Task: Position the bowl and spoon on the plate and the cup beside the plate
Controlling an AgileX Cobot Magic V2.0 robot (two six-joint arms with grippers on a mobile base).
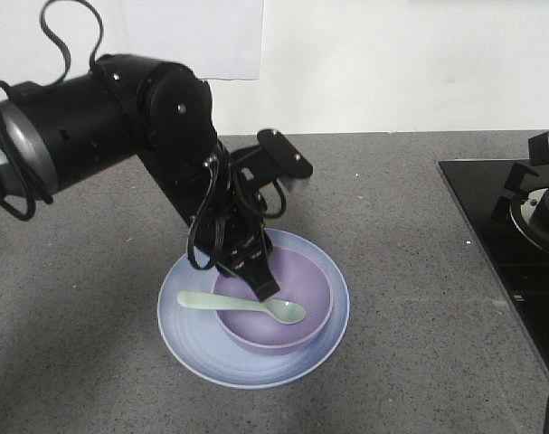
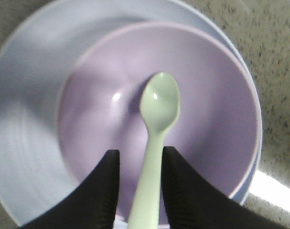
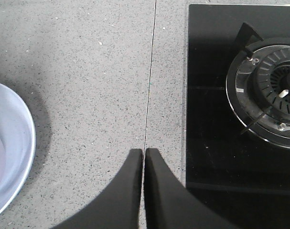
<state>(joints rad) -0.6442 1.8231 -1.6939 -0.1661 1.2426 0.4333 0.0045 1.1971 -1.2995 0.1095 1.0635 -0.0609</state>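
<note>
In the front view the left arm reaches from the upper left of the frame down to the lower centre, where the plate [image 1: 188,330] lies on the grey counter [image 1: 401,271] with the bowl [image 1: 301,312] sitting on it. The spoon [image 1: 242,305] lies across the bowl, handle over the left rim and head toward the right. The left tool [image 1: 260,285] hangs over the bowl; in its wrist view its fingers [image 2: 99,191] stand narrowly apart on either side of the spoon's handle, and I cannot tell whether they touch it. The cup is in no view. At the right edge sits a black stove [image 1: 509,226]. In the right wrist view the right tool [image 3: 144,186] is closed on nothing, above bare counter between plate and stove.
</note>
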